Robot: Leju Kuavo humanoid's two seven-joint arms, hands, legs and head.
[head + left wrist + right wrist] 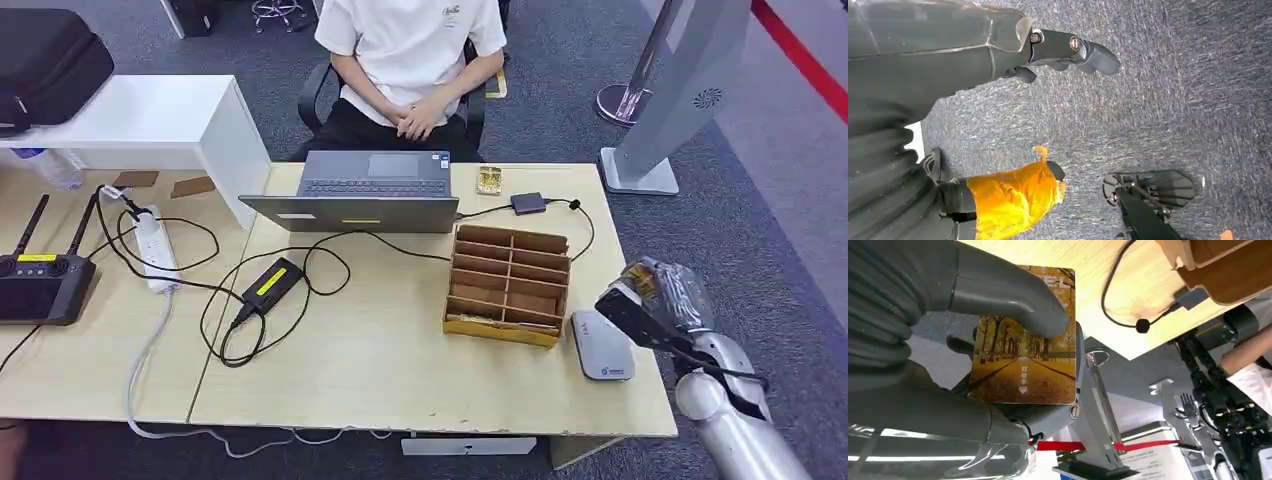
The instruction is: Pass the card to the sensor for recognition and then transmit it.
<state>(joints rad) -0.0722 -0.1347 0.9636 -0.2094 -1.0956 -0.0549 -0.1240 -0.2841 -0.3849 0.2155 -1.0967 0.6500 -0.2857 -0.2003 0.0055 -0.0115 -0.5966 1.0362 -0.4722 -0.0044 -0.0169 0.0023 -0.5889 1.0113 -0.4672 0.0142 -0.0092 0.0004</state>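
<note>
Right hand (948,365) pinching card (1023,365) (thumb across face), beside sensor (601,346)

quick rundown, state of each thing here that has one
card: held in the right hand, thumb pressed on its face, off the table's right edge
card reader: flat on the table, nothing on it
wooden organizer: upright; one card in the front slot
laptop: open, facing the seated person
power strip: cables plugged in
left hand: holding nothing, over the carpet
</note>
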